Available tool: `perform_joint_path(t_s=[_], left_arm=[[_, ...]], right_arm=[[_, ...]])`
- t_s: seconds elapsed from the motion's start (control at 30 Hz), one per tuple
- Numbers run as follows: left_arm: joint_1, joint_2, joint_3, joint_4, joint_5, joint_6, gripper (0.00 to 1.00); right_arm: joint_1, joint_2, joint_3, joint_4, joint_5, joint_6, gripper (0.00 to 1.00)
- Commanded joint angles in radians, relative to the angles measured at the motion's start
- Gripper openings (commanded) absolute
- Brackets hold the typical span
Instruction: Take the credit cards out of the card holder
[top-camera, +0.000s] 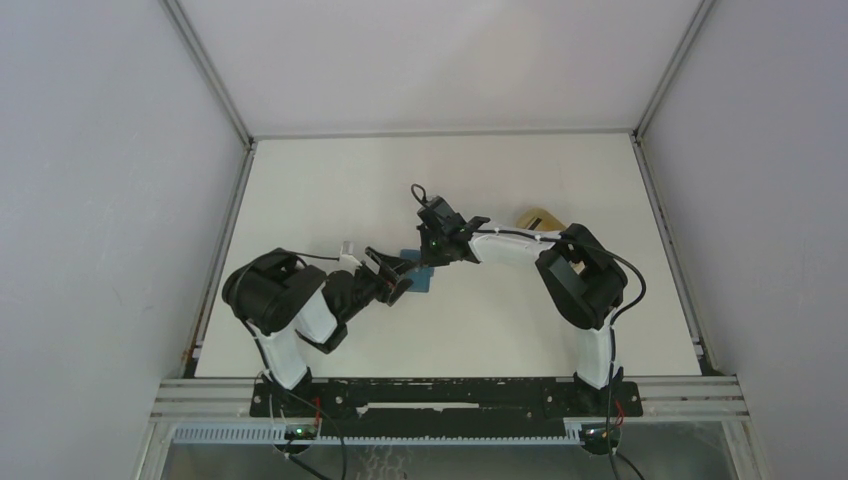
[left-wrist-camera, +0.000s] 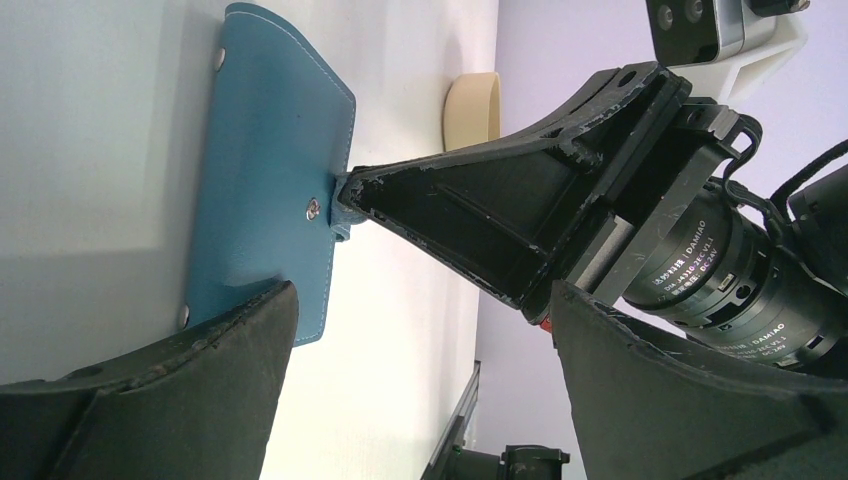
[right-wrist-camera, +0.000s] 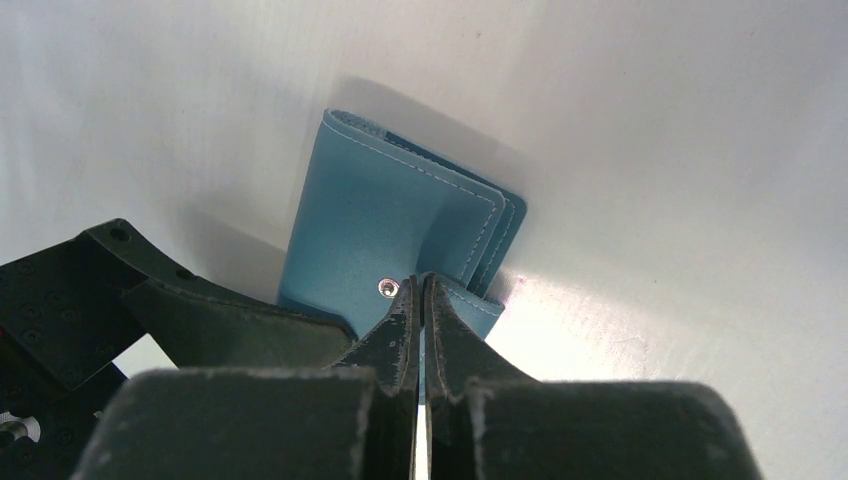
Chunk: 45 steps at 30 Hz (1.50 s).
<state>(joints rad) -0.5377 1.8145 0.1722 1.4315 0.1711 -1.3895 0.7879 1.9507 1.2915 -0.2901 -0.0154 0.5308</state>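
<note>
At table ctr, R jaws pinch snap tab of card holder; L jaws spread wide, close by.

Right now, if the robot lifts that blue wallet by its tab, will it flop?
Probably floppy: the wallet looks like soft stitched leather, its layers fanning apart. Likely light, being thin, so the right gripper pinching its tab may drag it.

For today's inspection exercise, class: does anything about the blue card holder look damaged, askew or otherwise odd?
Nothing looks damaged. The card holder lies on the table, stitching intact; only its snap tab is pinched in the shut right pincer.
</note>
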Motion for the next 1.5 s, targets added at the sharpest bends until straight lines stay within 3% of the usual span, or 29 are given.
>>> perform_joint_path(t_s=[0.0,0.63,0.87,1.17,1.47], left_arm=[[-0.007,0.024,0.009,-0.035,0.028,0.020,1.00],[-0.006,0.032,0.017,-0.032,0.033,0.015,0.98],[-0.006,0.030,0.012,-0.028,0.029,0.022,0.77],[-0.006,0.052,0.014,-0.025,0.033,0.012,0.03],[0.011,0.001,-0.027,-0.023,0.012,0.029,0.00]], right_arm=[[0.034,-0.009,0.053,0.059,-0.022,0.007,0.00],[0.049,0.033,0.094,0.084,-0.054,0.021,0.00],[0.050,0.043,0.108,0.081,-0.057,0.020,0.00],[0.050,0.058,0.125,0.078,-0.052,0.021,0.00],[0.046,0.073,0.127,0.062,-0.049,0.023,0.00]])
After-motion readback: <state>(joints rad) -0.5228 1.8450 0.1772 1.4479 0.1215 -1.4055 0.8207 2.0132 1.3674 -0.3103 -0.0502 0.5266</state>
